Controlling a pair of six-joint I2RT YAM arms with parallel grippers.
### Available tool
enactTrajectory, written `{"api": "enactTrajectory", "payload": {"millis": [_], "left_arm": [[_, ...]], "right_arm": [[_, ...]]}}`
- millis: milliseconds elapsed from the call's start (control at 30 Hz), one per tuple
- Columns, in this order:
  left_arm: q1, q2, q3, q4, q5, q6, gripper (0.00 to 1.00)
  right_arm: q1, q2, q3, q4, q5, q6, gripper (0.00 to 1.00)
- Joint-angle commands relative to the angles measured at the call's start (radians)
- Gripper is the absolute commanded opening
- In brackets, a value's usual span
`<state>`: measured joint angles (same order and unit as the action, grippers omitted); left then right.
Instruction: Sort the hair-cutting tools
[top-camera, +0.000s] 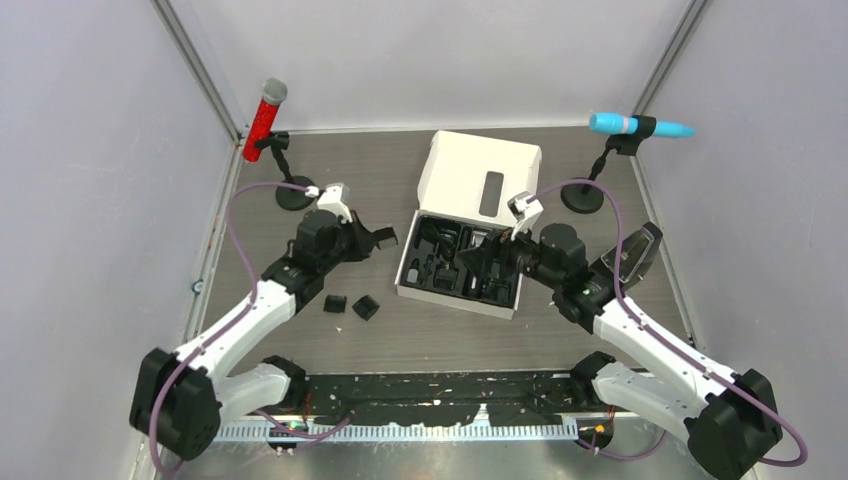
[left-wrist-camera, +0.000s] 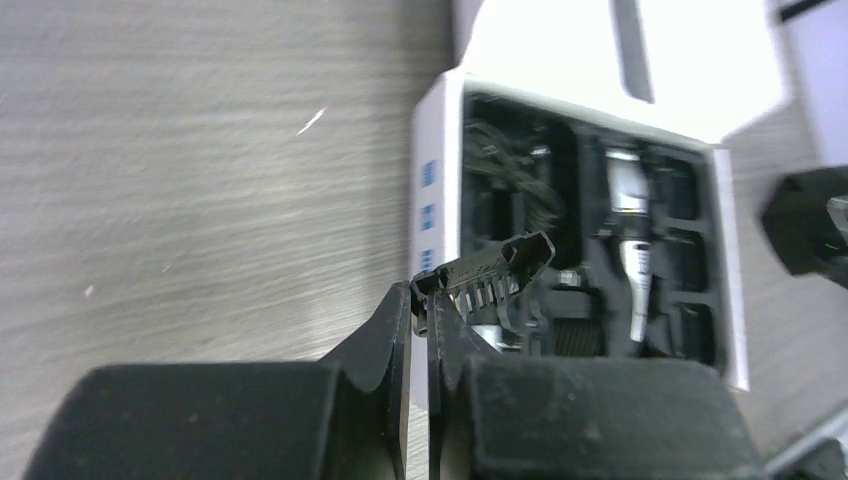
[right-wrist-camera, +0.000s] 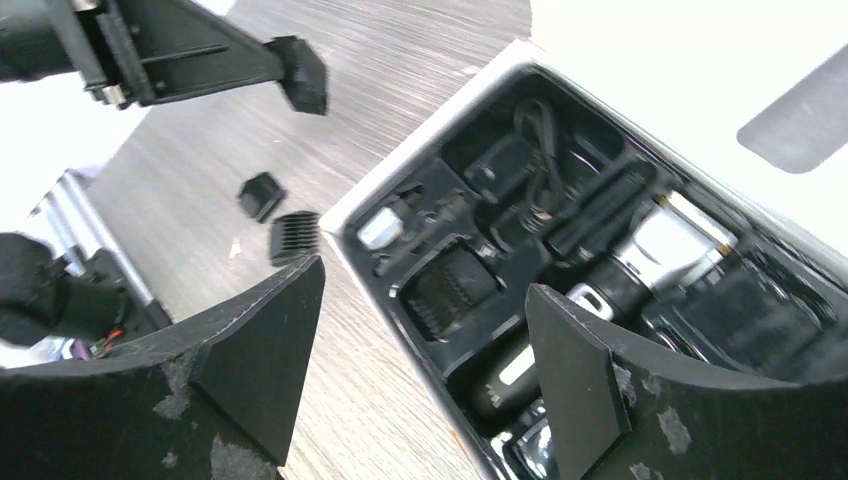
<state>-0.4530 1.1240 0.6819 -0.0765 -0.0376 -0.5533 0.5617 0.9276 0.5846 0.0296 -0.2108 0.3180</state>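
Comb attachment (left-wrist-camera: 495, 268) pinched in my left gripper (left-wrist-camera: 425, 295), clipper (left-wrist-camera: 630, 240) in the box (left-wrist-camera: 430, 215)

My left gripper is pressed together on one end of the comb attachment. It is a small black plastic piece with a short row of teeth, and it juts out past my fingertips. I hold it off the table (top-camera: 440, 340), just beside the left wall of the white box.

The clipper lies lengthwise in a slot of the black tray (top-camera: 432, 262) inside the box. It is slim, with a bright silver section and a black body. Beside it the tray holds a looped black cord (right-wrist-camera: 540, 120) and a ribbed piece (right-wrist-camera: 450, 290). My right gripper (right-wrist-camera: 422, 285) hangs over that tray with its fingers spread wide apart.

Two small black combs lie on the table left of the box, near each other but not touching. One is a ribbed comb (right-wrist-camera: 294, 236). The other is a smaller comb (right-wrist-camera: 261, 195) that looks plainer.

The side wall of the box carries small blue marks (left-wrist-camera: 428, 190), too blurred to read. The raised lid (top-camera: 465, 165) shows a dark grey rectangle (top-camera: 492, 193), and I cannot make out any lettering on it. Any brand on the clipper is too small for me to tell.
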Motion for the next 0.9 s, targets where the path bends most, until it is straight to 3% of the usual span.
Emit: {"api": "enactTrajectory", "payload": {"millis": [0,167,400,867], "left_arm": [[0.004,-0.14,-0.049,0.243,0.212,0.089,0.0],[-0.002,-0.248,-0.079,0.341,0.398,0.128,0.0],[-0.023,-0.269,-0.081,0.459,0.614,0.123,0.0],[-0.101,-0.221,-0.064,0.54,0.665,0.11,0.0]], "right_arm": [[0.035,-0.057,-0.017,0.174,-0.147,-0.077,0.84],[0.086,-0.089,-0.02,0.249,-0.173,-0.16,0.84],[0.12,-0.051,0.011,0.356,-0.307,-0.181,0.8],[0.168,0.017,0.044,0.459,-0.328,-0.221,0.76]]}}
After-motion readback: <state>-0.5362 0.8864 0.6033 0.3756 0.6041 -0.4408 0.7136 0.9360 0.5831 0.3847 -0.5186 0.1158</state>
